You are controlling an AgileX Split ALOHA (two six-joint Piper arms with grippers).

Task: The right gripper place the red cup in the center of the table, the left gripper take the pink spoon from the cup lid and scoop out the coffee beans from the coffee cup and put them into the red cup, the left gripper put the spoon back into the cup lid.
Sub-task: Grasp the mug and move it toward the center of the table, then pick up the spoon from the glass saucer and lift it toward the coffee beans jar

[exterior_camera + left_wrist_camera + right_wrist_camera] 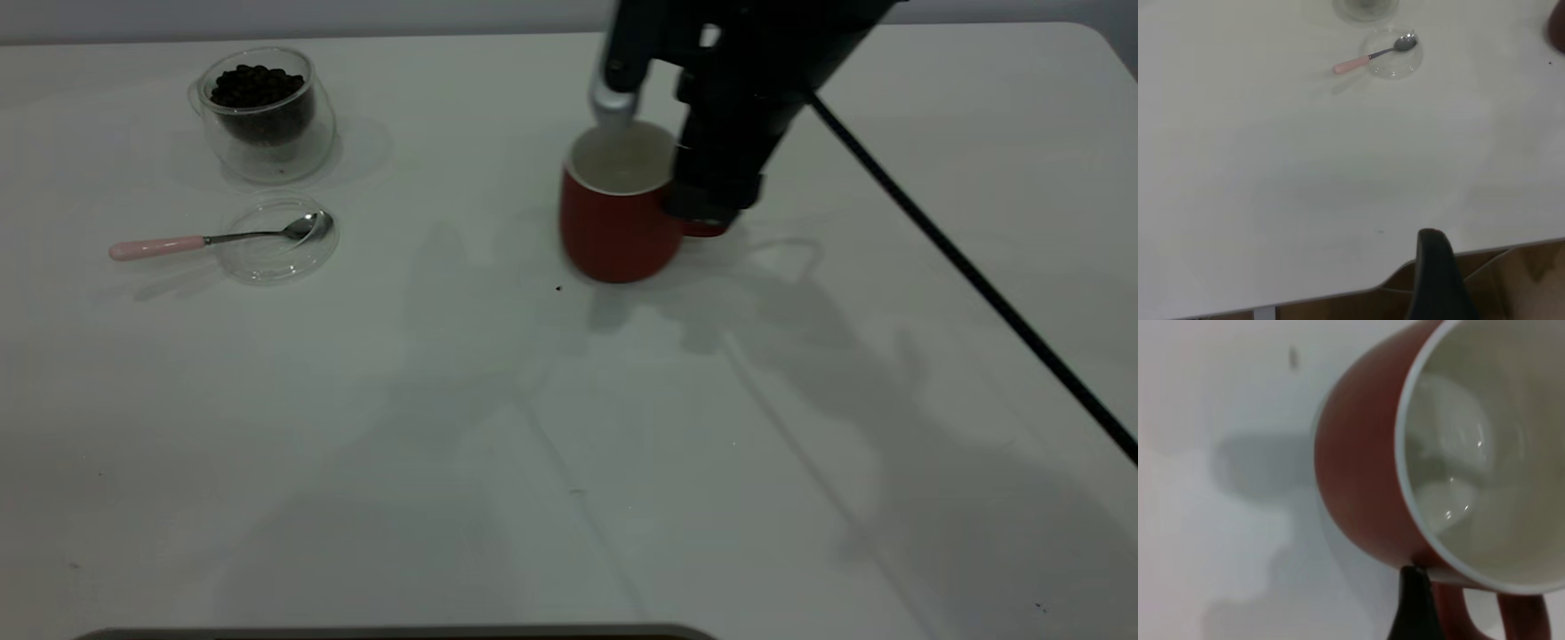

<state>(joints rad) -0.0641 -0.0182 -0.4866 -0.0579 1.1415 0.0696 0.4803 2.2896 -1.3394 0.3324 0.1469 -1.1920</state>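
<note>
Right end effector open beside red cup handle, the cup mid-counter for beans; left end effector parked, opening impossible to tell.

Red cup mid-tabletop, spoon on lid
Red cup upright, empty; pink spoon bowl rests on cup lid; coffee cup holds coffee beans.

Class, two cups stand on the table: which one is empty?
The red cup, with the open right gripper beside its handle; its white inside is bare, while the coffee cup holds coffee beans.
</note>
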